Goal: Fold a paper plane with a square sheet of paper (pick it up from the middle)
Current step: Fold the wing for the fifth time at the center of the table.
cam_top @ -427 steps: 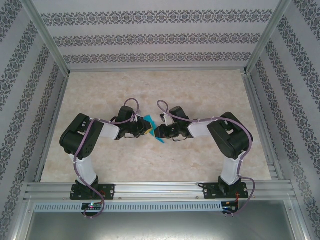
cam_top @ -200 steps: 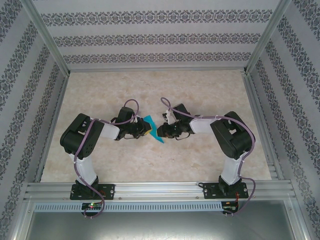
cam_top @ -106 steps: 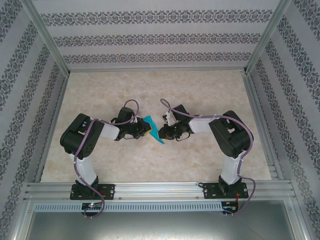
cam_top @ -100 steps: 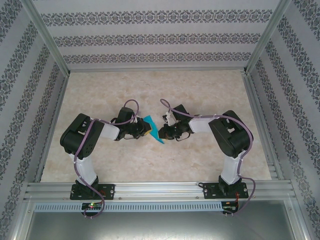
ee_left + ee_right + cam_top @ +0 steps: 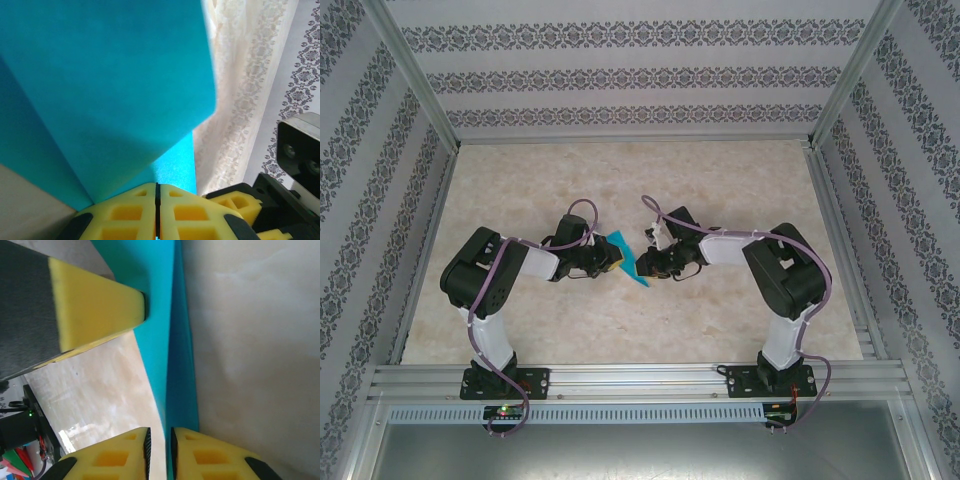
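Left wrist view: nearest the lens, the left gripper has its yellow fingers pressed flat together, clamped on the lower edge of a thin, matte sheet of teal-blue paper. The sheet rises from the pinch in at least two overlapping layers with a sharp crease between them. Beyond it lies the pale marble-patterned tabletop, and past that the patterned wall.

In the right wrist view, the right gripper shows a narrow slot between its yellow fingers. A folded edge of the sheet runs down into that slot along the inner face of one finger, but I cannot tell whether the pads bite on it. Farther along the same edge, a yellow pad of the left gripper sits on the paper.

From the top external view, the sheet rests between the two wrists near the middle of the table.

The paper looks very light and limp, with stiffness only along its creases. It will likely sag or swing away from any single pinch and slide between smooth pads. It also dents easily, so a stray squeeze would leave a false crease. The best holds are probably on the layered creased edges, close to the fold line, with the two grips spread apart.
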{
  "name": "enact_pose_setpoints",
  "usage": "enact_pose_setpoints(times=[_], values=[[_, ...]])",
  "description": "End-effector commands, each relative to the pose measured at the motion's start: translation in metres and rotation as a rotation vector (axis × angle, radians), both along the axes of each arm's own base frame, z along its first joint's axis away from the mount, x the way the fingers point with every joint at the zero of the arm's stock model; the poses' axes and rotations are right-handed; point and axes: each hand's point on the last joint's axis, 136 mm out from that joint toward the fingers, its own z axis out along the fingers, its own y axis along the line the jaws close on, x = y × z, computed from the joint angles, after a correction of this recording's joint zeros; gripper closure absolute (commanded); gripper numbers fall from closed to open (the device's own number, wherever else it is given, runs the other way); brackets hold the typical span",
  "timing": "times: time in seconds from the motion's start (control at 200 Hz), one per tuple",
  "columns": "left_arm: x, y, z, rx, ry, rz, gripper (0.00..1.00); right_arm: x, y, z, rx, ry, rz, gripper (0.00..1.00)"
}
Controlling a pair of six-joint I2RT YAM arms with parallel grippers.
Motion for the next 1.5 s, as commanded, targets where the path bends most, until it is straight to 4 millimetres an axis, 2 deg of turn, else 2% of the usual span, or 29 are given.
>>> enact_pose_setpoints(times=[0.0, 0.225, 0.39, 0.729, 0.819, 0.994, 1.109, 1.249, 1.494], values=[[-0.009, 0.003, -0.015, 0.027, 0.041, 0.005, 0.89, -0.004, -0.005, 0.013, 0.011, -0.014, 0.02, 0.78], [-0.012, 0.003, -0.016, 0.025, 0.045, 0.004, 0.89, -0.009, -0.008, 0.007, -0.002, 0.009, 0.025, 0.81], [-0.013, 0.004, -0.017, 0.027, 0.049, 0.003, 0.9, -0.01, -0.009, -0.003, -0.024, 0.028, 0.022, 0.87], [-0.013, 0.005, -0.019, 0.037, 0.061, 0.012, 0.91, -0.014, -0.01, -0.028, -0.058, 0.072, 0.023, 0.89], [-0.014, 0.005, -0.02, 0.039, 0.064, 0.012, 0.91, -0.014, -0.01, -0.027, -0.056, 0.071, 0.021, 0.89], [-0.014, 0.006, -0.021, 0.046, 0.07, 0.013, 0.91, -0.013, -0.011, -0.008, -0.039, 0.042, 0.022, 0.83], [-0.015, 0.007, -0.022, 0.05, 0.074, 0.012, 0.92, -0.018, -0.014, -0.003, -0.042, 0.043, 0.033, 0.82], [-0.016, 0.007, -0.023, 0.053, 0.076, 0.012, 0.91, -0.024, -0.021, -0.007, -0.065, 0.06, 0.034, 0.81], [-0.016, 0.008, -0.024, 0.054, 0.077, 0.014, 0.92, -0.03, -0.024, -0.022, -0.089, 0.09, 0.029, 0.89]])
